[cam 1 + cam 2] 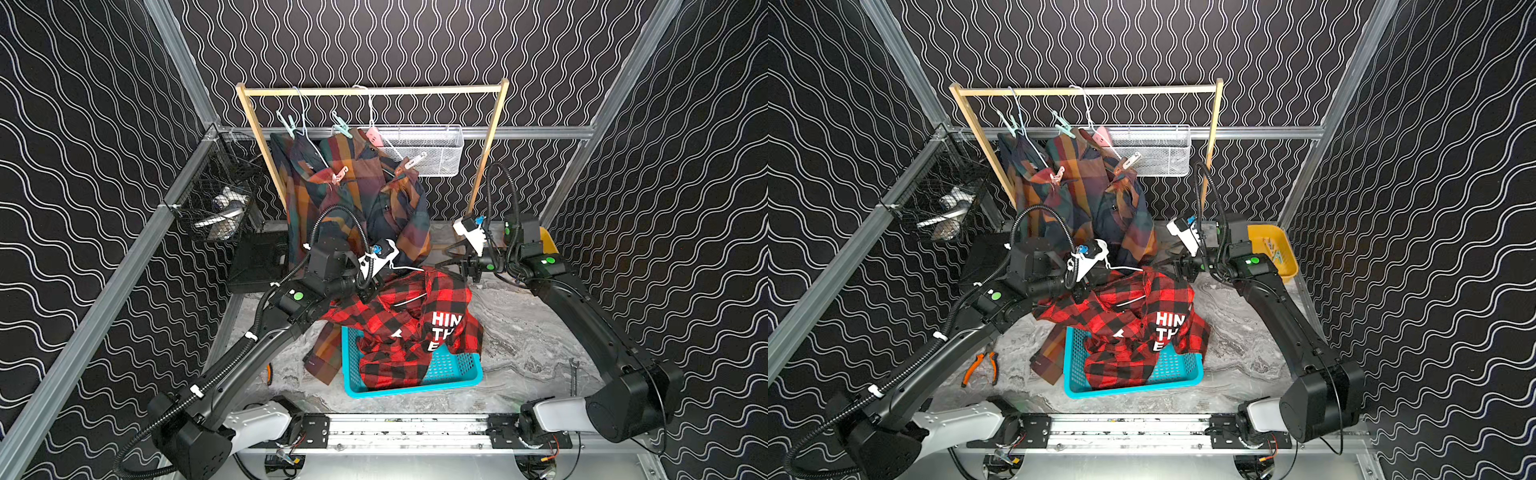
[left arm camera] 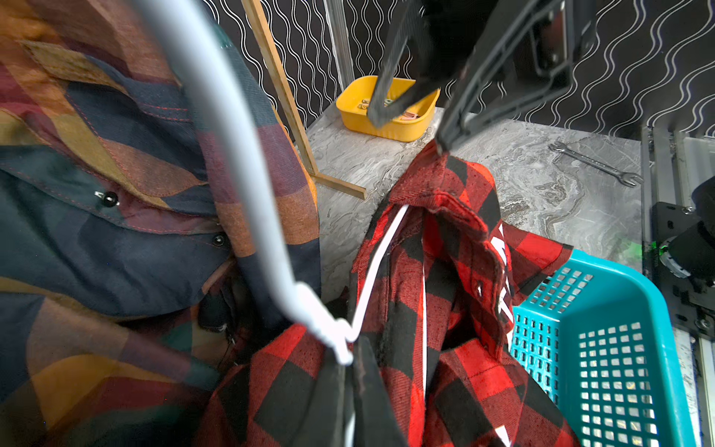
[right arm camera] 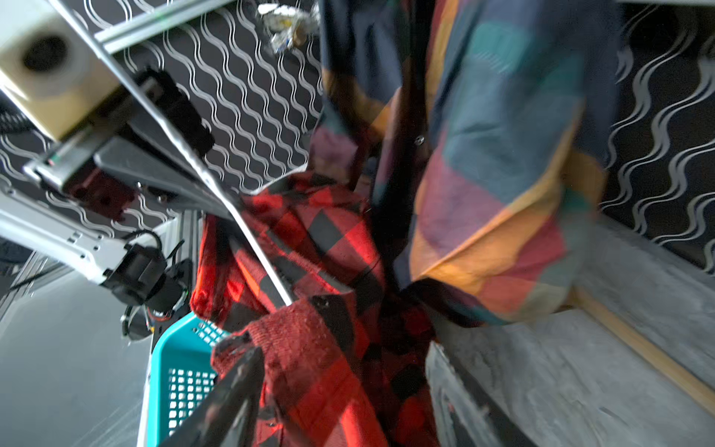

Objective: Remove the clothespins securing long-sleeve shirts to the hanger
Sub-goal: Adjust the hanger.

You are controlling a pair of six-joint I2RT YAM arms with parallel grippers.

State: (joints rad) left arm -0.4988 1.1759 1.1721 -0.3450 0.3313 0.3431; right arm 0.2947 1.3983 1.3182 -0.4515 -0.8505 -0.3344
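My left gripper (image 1: 369, 291) (image 2: 350, 362) is shut on the neck of a white wire hanger (image 2: 371, 271) that carries the red-and-black check shirt (image 1: 399, 328) (image 1: 1121, 328), which is slumped over the teal basket (image 1: 415, 390). My right gripper (image 1: 473, 270) (image 3: 344, 356) is open at the shirt's right shoulder, with the red fabric (image 3: 321, 348) between its spread jaws. Two big-check long-sleeve shirts (image 1: 357, 195) hang on white hangers from the wooden rack (image 1: 374, 89). Several clothespins hold them: mint ones (image 1: 289, 124) (image 1: 341, 126), pink ones (image 1: 376, 137) (image 1: 340, 175) and a cream one (image 1: 413, 161).
A yellow tray (image 1: 1273, 249) (image 2: 387, 127) with loose pegs sits at the back right. A white mesh basket (image 1: 428, 149) hangs on the back rail and a black wire basket (image 1: 220, 195) on the left rail. Orange pliers (image 1: 980, 368) and a wrench (image 2: 596, 168) lie on the marble table.
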